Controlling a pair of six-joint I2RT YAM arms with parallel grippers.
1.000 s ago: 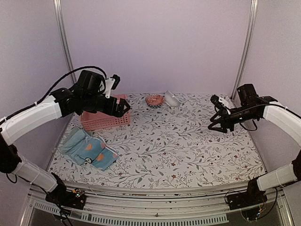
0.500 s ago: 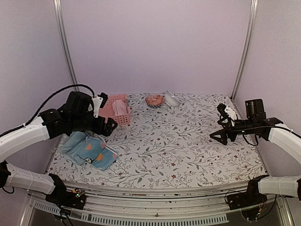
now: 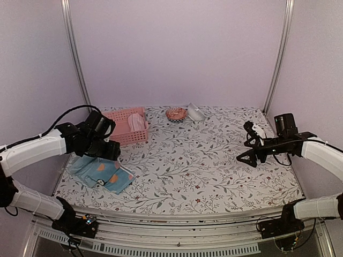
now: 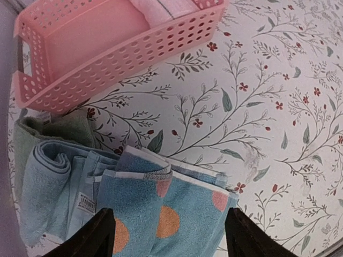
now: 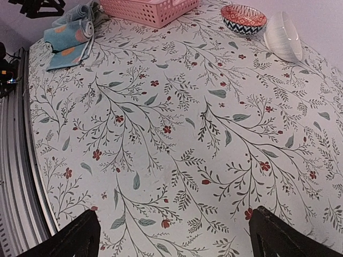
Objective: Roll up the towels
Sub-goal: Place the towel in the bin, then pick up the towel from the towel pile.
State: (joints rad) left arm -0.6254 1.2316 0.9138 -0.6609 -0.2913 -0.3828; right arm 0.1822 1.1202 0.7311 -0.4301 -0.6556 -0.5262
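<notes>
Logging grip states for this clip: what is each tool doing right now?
Left tool: open, holding nothing, above the patterned blue towel.
Right tool: open, holding nothing.

We found pink towel (image 4: 158,9) cut off at L wrist view's top edge; teal towel (image 4: 63,130) mostly hidden under patterned towel (image 4: 166,214).

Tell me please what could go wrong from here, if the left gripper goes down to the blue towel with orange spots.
1. The patterned towel lies folded in layers, with a plain cloth bunched against it. The open left gripper above it may pinch both cloths, or only the top layer, so the roll would likely come out uneven.
2. The pink basket stands close behind the towels. A roll pushed that way could bump or shift it.
</notes>
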